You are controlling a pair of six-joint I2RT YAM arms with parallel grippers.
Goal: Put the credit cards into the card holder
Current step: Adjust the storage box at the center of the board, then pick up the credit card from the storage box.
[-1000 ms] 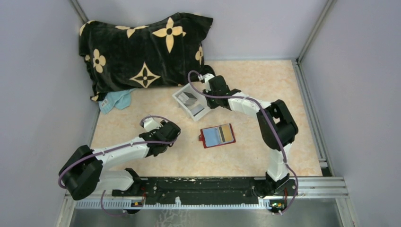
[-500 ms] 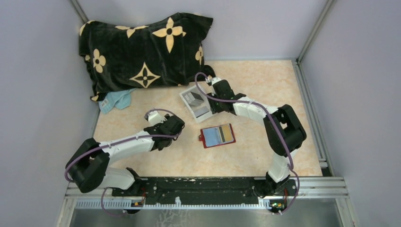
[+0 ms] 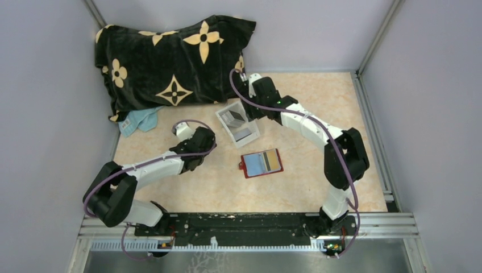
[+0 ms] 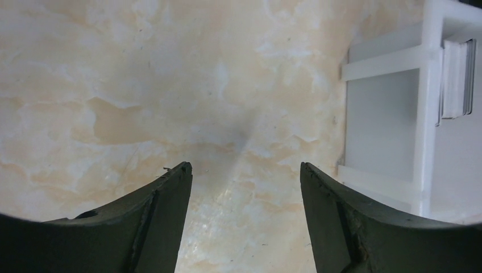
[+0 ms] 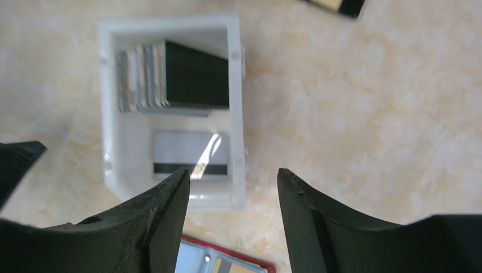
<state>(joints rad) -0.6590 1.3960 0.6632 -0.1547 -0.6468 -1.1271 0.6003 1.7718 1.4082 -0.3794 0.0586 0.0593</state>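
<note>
Right wrist view: fetch step, right jaws part open, empty, over white tray (image 5: pixel 236 85) of credit cards (image 5: pixel 191 152), card holder (image 5: pixel 216 259) at its 6 o'clock; left jaws wide, empty; next, pinch one card

The overhead camera sits high behind both arm bases, facing down and forward, far enough back to take in the whole bench (image 3: pixel 295 193). The left wrist camera hangs low, looking straight down past the left claw (image 4: pixel 245 170), with the white tray (image 4: pixel 427 142) at its right edge. The right wrist camera looks down from higher past the right claw (image 5: pixel 233 173) onto that tray, the card holder (image 5: pixel 216 263) cut off below. All three views share the tray.
</note>
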